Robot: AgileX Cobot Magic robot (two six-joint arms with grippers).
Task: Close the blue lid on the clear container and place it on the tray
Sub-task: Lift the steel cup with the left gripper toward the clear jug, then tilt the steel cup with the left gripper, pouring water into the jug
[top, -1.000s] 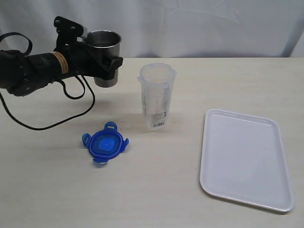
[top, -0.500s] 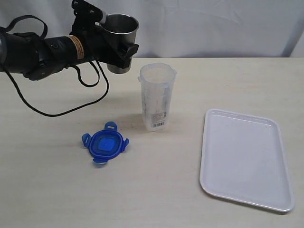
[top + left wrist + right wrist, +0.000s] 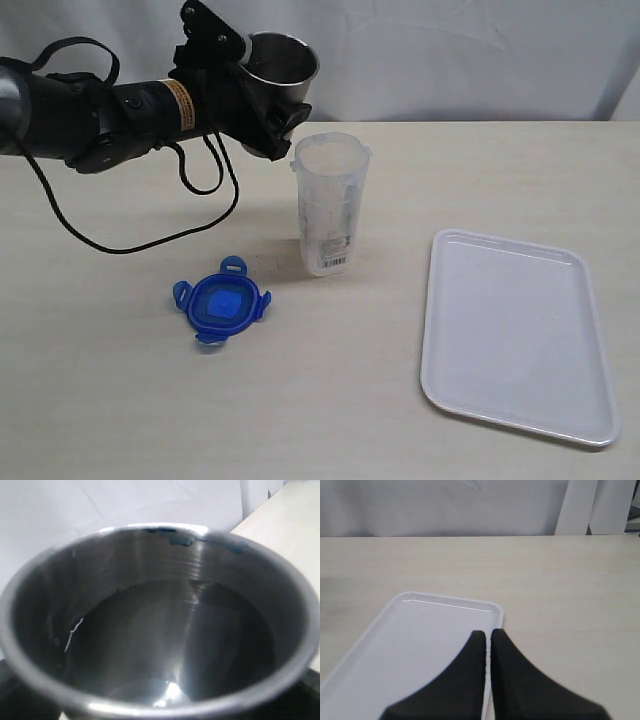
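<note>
Half a second brought the left pincer (image 3: 264,122), grasping a tilted grey steel cup (image 3: 280,62), to eleven o'clock of the tall clear plastic container (image 3: 330,205), delaying lidding; the bright-blue roundish lid (image 3: 222,303) lay at its eight o'clock, the right pincer (image 3: 488,640) clenched empty.

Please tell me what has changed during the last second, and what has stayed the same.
The left tool, shut on the steel cup, carried it up and to the right in the exterior view. The cup now hangs close to the rim of the clear container, tilted toward it. Nothing was newly taken or let go. The clear container, the blue lid and the tray did not move.
</note>
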